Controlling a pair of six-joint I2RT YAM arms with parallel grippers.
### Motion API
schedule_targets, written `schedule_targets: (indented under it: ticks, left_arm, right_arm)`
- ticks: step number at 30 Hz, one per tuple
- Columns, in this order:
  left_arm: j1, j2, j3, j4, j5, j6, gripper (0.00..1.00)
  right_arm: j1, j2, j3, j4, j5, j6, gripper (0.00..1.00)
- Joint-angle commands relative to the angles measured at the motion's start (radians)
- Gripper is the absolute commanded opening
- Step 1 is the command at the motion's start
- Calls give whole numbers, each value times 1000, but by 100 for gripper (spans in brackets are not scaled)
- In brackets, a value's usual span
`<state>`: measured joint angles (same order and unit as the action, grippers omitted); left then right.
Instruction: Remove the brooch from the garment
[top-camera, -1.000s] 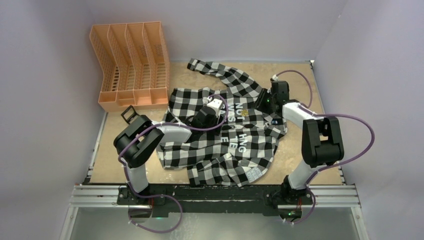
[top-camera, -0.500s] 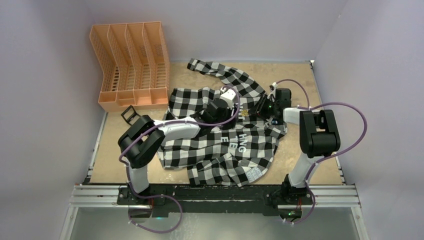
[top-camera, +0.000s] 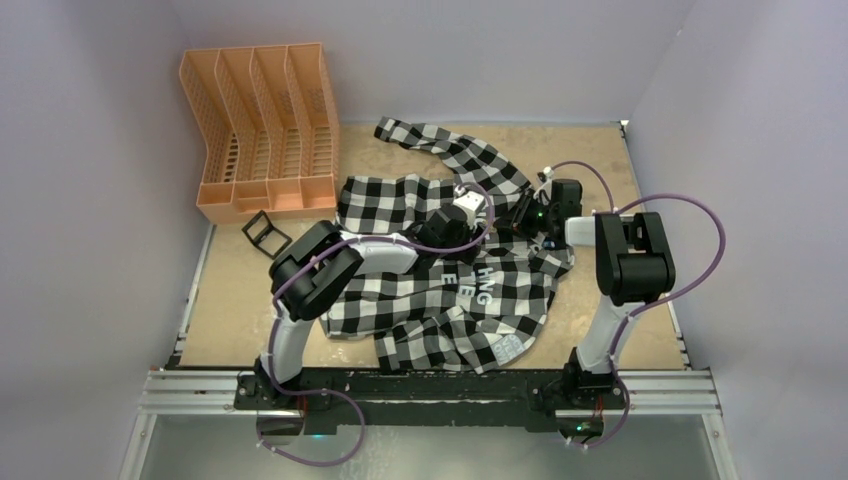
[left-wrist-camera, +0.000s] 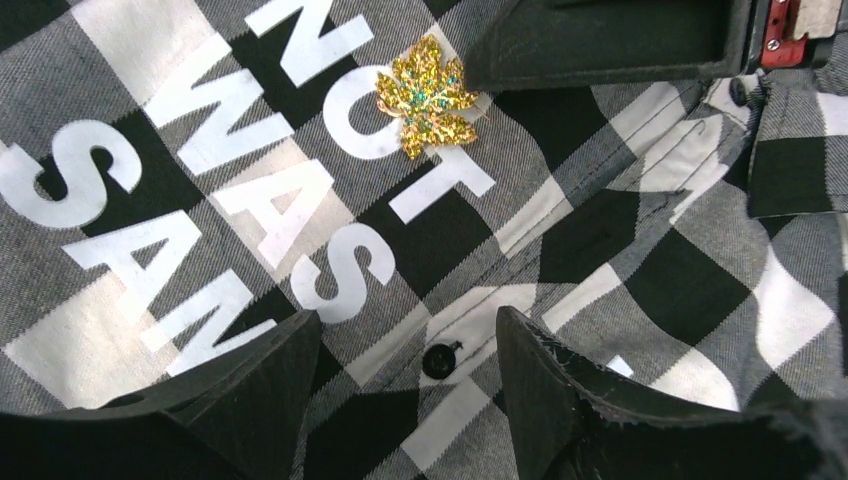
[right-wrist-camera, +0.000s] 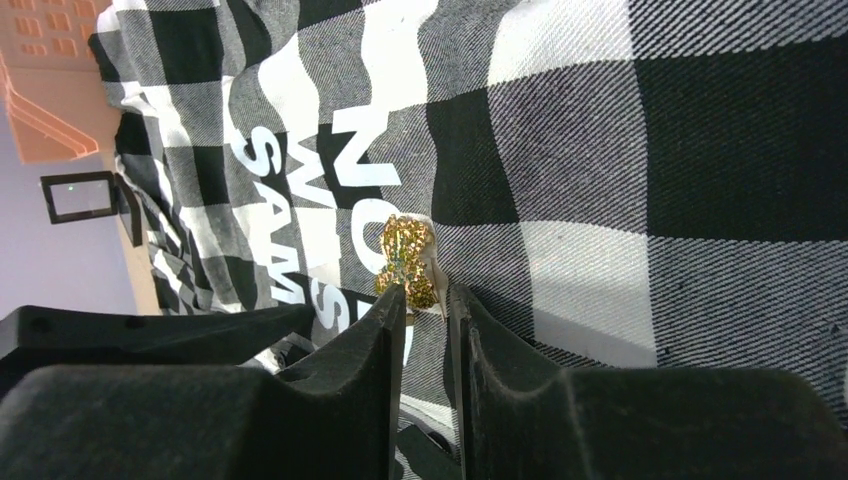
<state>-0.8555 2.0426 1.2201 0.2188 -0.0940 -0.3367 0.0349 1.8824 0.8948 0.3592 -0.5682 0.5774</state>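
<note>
Setting: A tan table (top-camera: 230, 300) boxed in by pale lilac walls (top-camera: 500, 50), with 2 robot arms bolted side by side at its near edge.

Shirt: A black-and-white check shirt (top-camera: 440, 290) lies rumpled across the middle of the table. 1 sleeve is thrown toward the far edge. White block letters run down its front.

Brooch: A gold, leaf-shaped brooch (left-wrist-camera: 427, 93) glitters with green flecks. It sits on the shirt's front, over the word "NOT" at the top of the lettering, between the 2 grippers.

Left gripper: The left gripper (left-wrist-camera: 405, 345) is low over the shirt on 1 side of the brooch and apart from it. Its fingers are spread wide and grip nothing. Only check cloth and a black button (left-wrist-camera: 440, 360) show in the gap.

Right gripper: The right gripper (right-wrist-camera: 425, 295) comes in from the opposite side. Its fingers are drawn to a slim gap and its tips are right at the brooch's edge. Whether they have pinched the pin cannot be told.

Rack: An orange 4-slot rack (top-camera: 262, 130) stands in the far left corner, near the shirt.

Frame: A small black frame (top-camera: 262, 230) lies on the table between the rack and the left arm.
</note>
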Motion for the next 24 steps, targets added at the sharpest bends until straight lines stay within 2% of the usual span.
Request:
schedule_targets:
  ticks: [1, 16, 24]
  left_arm:
    - [-10, 25, 45, 9, 20, 26, 63]
    - [-16, 34, 16, -19, 0, 28, 63]
    - [-19, 23, 3, -20, 2, 29, 62]
  right_arm:
    - [-3, 22, 8, 37, -52, 13, 26]
    - [-3, -19, 6, 37, -76, 19, 20]
    - [-3, 28, 10, 66, -91, 42, 17]
